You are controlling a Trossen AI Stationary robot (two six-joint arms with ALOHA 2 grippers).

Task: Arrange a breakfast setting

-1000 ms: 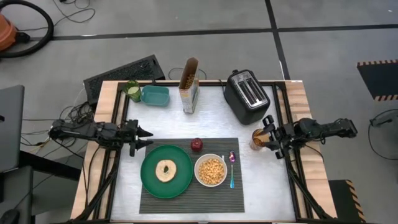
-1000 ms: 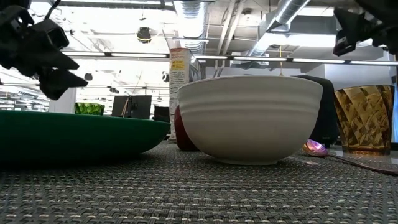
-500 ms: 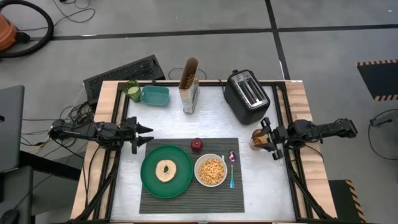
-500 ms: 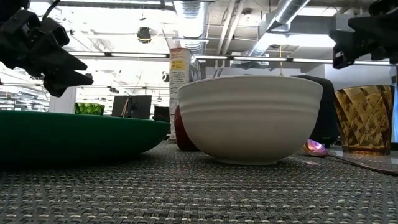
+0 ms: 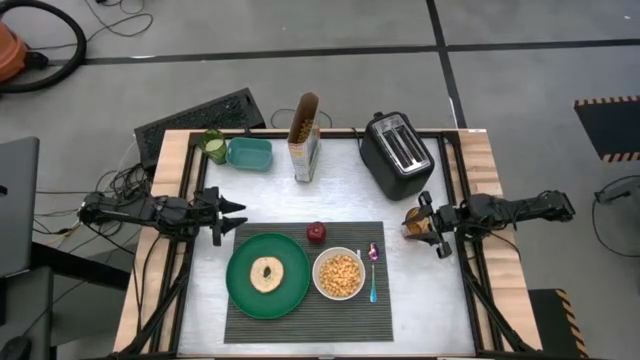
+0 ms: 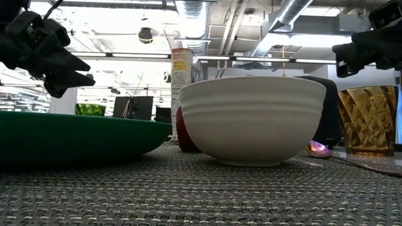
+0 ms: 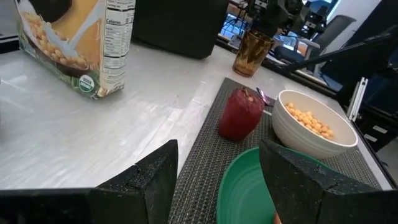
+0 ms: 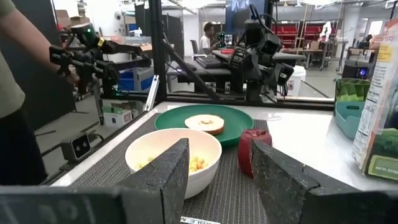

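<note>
On the dark grey ribbed placemat (image 5: 300,322) a green plate (image 5: 243,290) carries a pale bagel (image 5: 266,273). To its right a white bowl (image 5: 338,275) holds cereal, and a blue-and-pink spoon (image 5: 373,270) lies beside the bowl. A red apple (image 5: 316,232) stands at the mat's far edge. My left gripper (image 5: 242,217) hovers open over the table's left edge, pointing at the mat. My right gripper (image 5: 433,224) hovers open at the right edge, level, above an amber glass (image 6: 367,119). Neither has anything between its fingers.
Along the far edge stand a black toaster (image 5: 397,152), an open cereal box (image 5: 305,137), a teal container (image 5: 249,152) and a green cup (image 5: 214,146). The amber glass (image 5: 412,224) stands just right of the mat. A person stands beside the table (image 8: 15,93).
My right gripper has sunk a little and tipped to point level toward the mat. My left gripper has swung slightly toward the far edge. Both have stayed open, and nothing on the table has moved.
</note>
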